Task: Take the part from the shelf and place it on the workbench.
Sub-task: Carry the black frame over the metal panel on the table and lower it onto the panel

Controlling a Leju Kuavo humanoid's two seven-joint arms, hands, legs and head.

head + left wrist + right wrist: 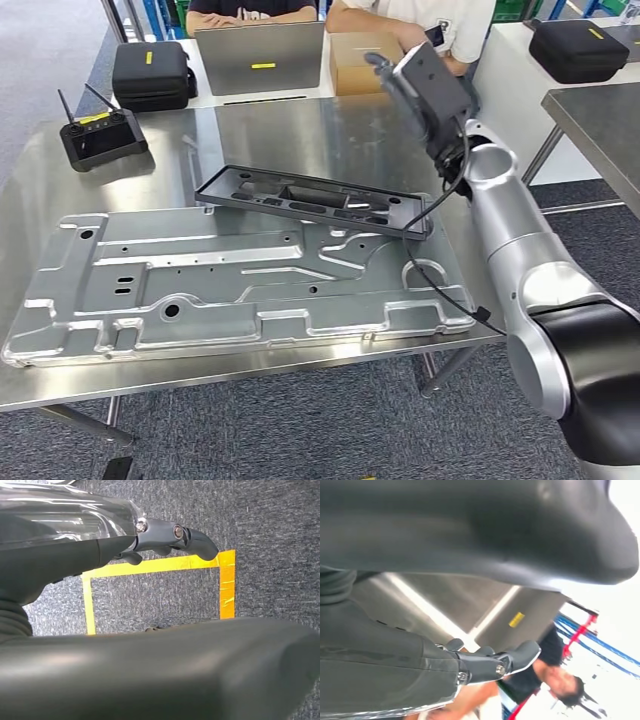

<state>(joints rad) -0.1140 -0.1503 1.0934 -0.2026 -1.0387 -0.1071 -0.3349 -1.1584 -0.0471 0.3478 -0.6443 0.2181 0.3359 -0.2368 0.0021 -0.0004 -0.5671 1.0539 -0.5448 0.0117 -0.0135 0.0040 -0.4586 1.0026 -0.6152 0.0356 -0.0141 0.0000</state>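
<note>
**One dark part resting on the workbench, right hand raised clear**

Two metal pieces occupy the steel workbench (324, 130). Largest is the pale grey stamped sheet-metal panel (226, 290), lying flat across the centre and lower left of the head view. Upon its upper edge, centre frame, rests the dark grey elongated frame-like part with moulded recesses (313, 200); its right end overhangs toward the robot's arm. It is on the bench, so the placing appears done or nearly so.

The silver right arm enters from the lower right, and the right hand (419, 85) stands above and beyond the part's right end, upper centre-right, not touching it. Its fingers (497, 662) extend straight with nothing between them, spread apart from the thumb. The left hand (113, 605) hangs over grey carpet marked with yellow tape (226, 585); its fingers (177, 535) likewise lie extended and hold nothing.

Handling judgement: the part looks rigid, thin-walled and moderately light, probably cast or moulded, with smooth faces that could slide on the panel beneath. The long edges or the rim near either end offer the best hold; a one-ended grip would let it tilt.

Smaller items: a black laptop-sized case (151, 72), a black remote controller with antennas (102, 135), upper left, and a cardboard box (362, 62) near seated persons.
</note>
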